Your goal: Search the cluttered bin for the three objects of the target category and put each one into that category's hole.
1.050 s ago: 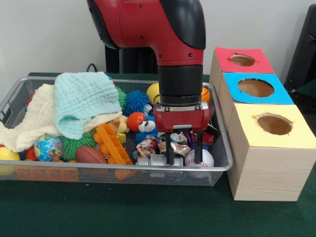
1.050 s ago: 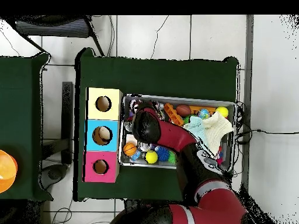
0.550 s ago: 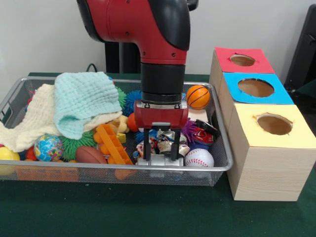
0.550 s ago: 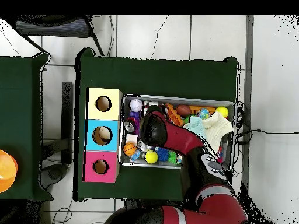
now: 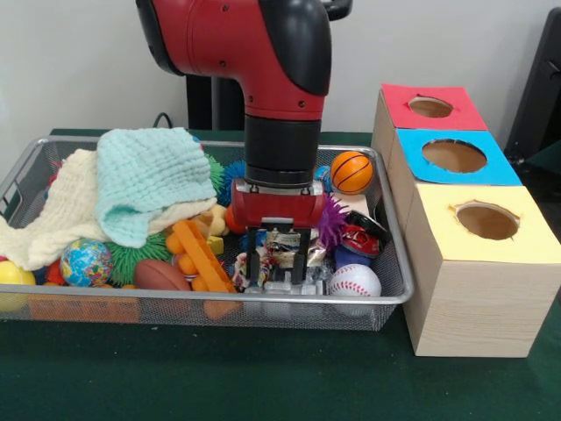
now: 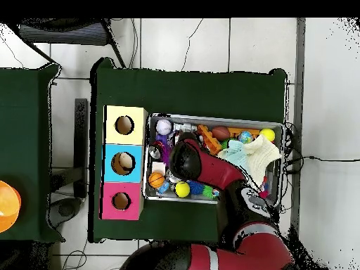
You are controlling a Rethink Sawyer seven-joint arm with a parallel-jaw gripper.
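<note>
My gripper (image 5: 277,263) hangs low in the wire bin (image 5: 105,309), near its front wall. Its fingers (image 5: 254,265) stand apart, open, on either side of a crinkly foil-wrapped toy (image 5: 280,243). A clear plastic block (image 5: 282,286) lies just under the tips. To the right rest a baseball (image 5: 354,281), a purple spiky ball (image 5: 332,224) and a small basketball (image 5: 351,171). Three wooden boxes line the bin's right side, with a red hole (image 5: 429,107), a blue hole (image 5: 454,155) and a yellow hole (image 5: 487,221). In the overhead view the arm (image 6: 204,165) hides the gripper.
Mint and cream cloths (image 5: 140,189) cover the bin's left half. An orange toy (image 5: 200,254), a brown football (image 5: 160,274) and a globe ball (image 5: 86,261) lie left of the gripper. Overhead, a yellow ball (image 6: 182,188) sits by the bin's (image 6: 218,118) lower edge.
In the front view the arm has moved left, from above the baseball to over the foil-wrapped toy, and dropped a little lower. The basketball now shows.
</note>
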